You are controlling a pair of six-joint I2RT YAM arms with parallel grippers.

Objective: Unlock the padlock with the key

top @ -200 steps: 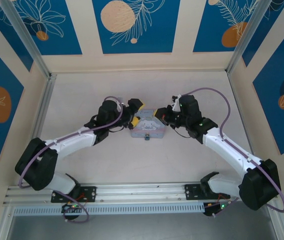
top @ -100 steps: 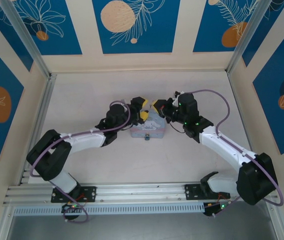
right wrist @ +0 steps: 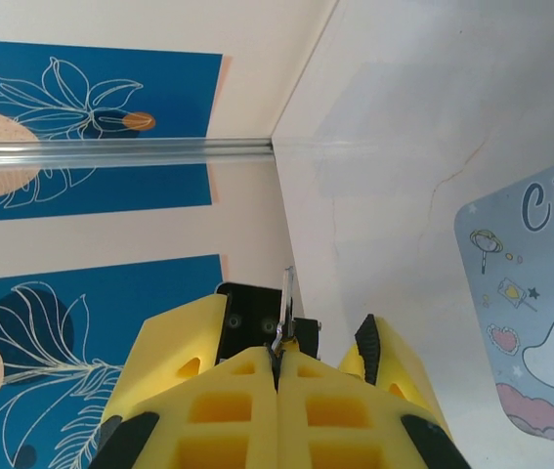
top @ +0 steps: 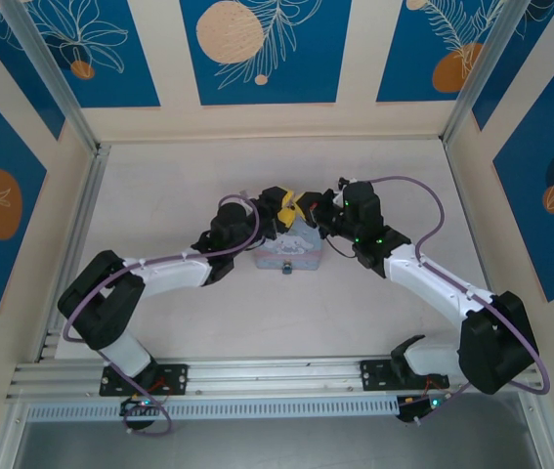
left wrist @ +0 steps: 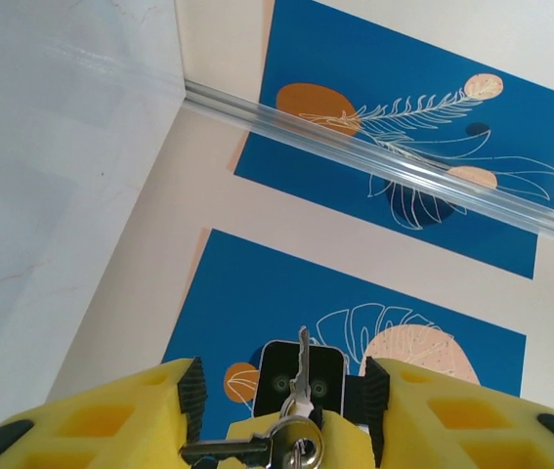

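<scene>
The padlock (top: 287, 269) is a tiny dark lump at the near edge of a light-blue tin (top: 286, 252) in mid-table. Above the tin's far side the two grippers meet tip to tip. My right gripper (right wrist: 278, 352) is shut on the key (right wrist: 286, 293), whose thin blade sticks out past its yellow fingertips. In the left wrist view that key (left wrist: 301, 371) points up, with a ring (left wrist: 302, 445) and a second key (left wrist: 223, 451) hanging from it. My left gripper (left wrist: 283, 391) is open, with a pad on each side of the key and not touching it.
The tin's lid with a cartoon rabbit (right wrist: 540, 313) lies below the right gripper. Aluminium rails (top: 71, 244) and blue-patterned walls (top: 257, 49) ring the table. A metal rail (top: 277, 376) holds both arm bases at the near edge.
The left gripper has swung right to the right gripper's tip, and its jaws have narrowed around the key. The right gripper has shifted slightly toward the table's far side, still shut on the key.
</scene>
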